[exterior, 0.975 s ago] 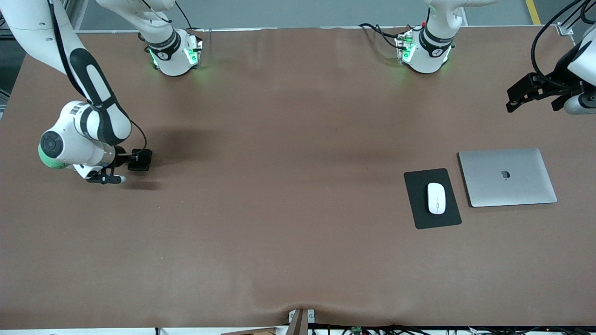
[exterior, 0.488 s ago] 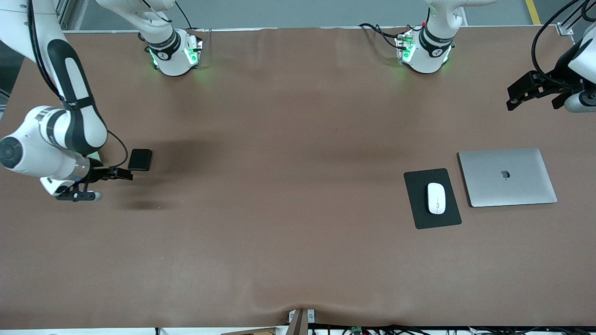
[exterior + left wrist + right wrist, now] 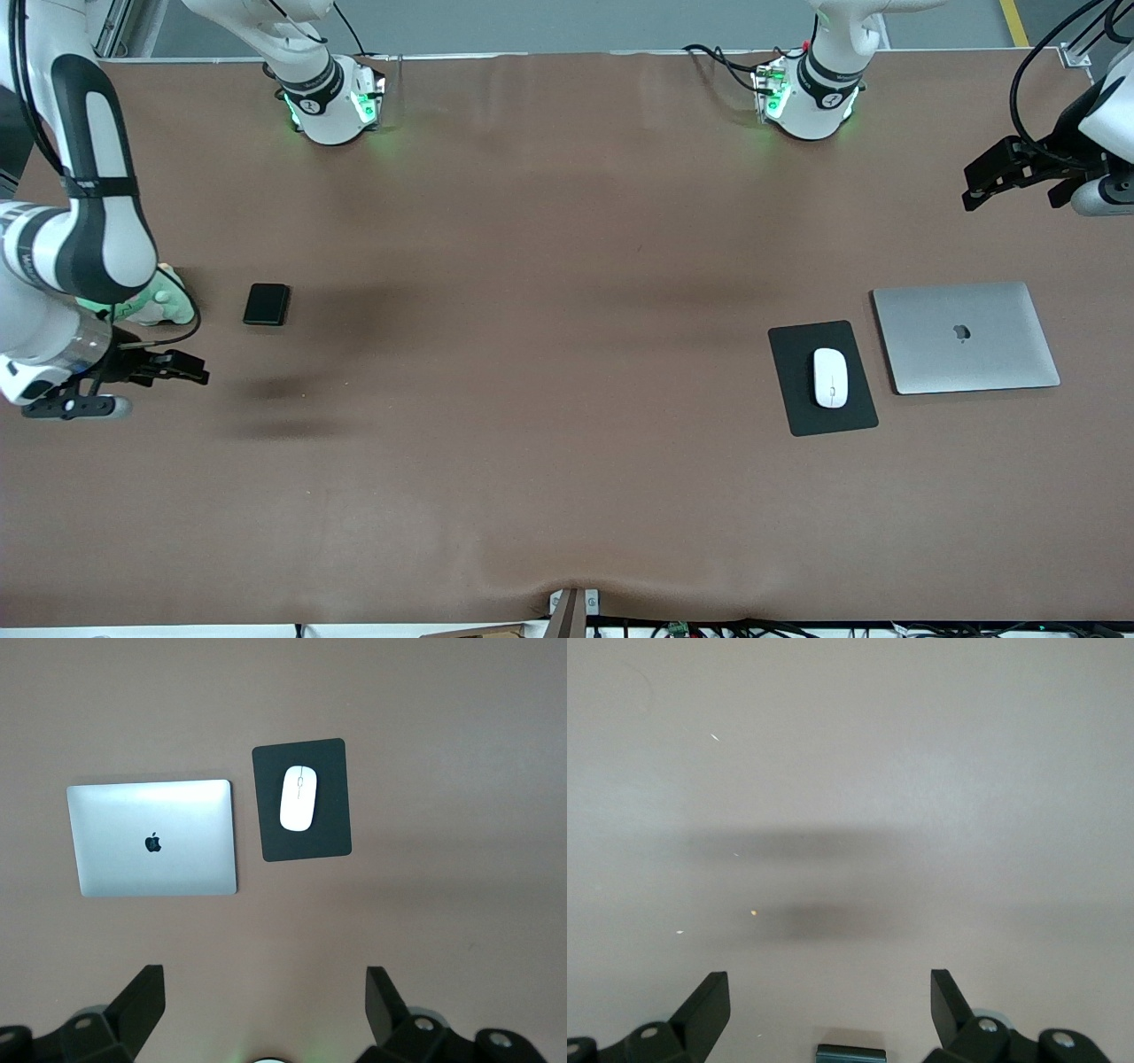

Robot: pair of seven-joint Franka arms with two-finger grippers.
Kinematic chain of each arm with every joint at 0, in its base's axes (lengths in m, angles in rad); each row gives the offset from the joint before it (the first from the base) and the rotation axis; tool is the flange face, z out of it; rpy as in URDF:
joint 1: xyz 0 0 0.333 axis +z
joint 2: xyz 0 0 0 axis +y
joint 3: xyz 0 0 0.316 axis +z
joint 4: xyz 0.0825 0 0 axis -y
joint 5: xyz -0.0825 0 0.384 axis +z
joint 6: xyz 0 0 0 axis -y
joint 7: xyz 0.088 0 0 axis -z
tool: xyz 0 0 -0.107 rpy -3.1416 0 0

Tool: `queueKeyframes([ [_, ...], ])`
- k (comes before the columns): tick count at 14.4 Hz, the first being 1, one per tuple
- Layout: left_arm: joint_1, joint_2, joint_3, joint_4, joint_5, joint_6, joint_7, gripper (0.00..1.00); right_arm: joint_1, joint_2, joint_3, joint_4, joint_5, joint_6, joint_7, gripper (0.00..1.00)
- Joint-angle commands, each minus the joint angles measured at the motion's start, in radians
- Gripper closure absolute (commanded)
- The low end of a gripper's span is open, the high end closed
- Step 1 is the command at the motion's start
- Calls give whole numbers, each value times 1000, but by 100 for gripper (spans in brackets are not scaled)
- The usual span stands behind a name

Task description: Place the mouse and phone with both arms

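Right hand (image 3: 182, 368) near phone (image 3: 267, 304).

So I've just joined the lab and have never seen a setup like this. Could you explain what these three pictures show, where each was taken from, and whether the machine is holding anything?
These are two white robot arms bolted to a brown table. The wide picture comes from a high camera facing them. The other two come from cameras on the arms' wrists, looking down past each gripper's two black fingers.

The left gripper hangs open at the left arm's end of the table, holding nothing. Its wrist view shows a white mouse lying on a black mouse pad beside a closed silver laptop.

The right gripper is open and empty too, over bare table at the right arm's end. A small black phone lies on the table near it, farther from the front camera than the mouse.
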Motion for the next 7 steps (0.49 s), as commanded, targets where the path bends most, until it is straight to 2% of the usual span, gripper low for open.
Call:
queueKeyframes([
  [1,6,10,-3,6,-25,4,4,0,-1,61,-1,209,-18,-145,-5,0],
  [4,6,12,-4,6,-26,4,4,0,2,59,-2,326,-50,-243,-4,0],
  [7,2,12,-4,5,-28,4,4,0,-3,43,-3,368,-42,-288,-14,0],
])
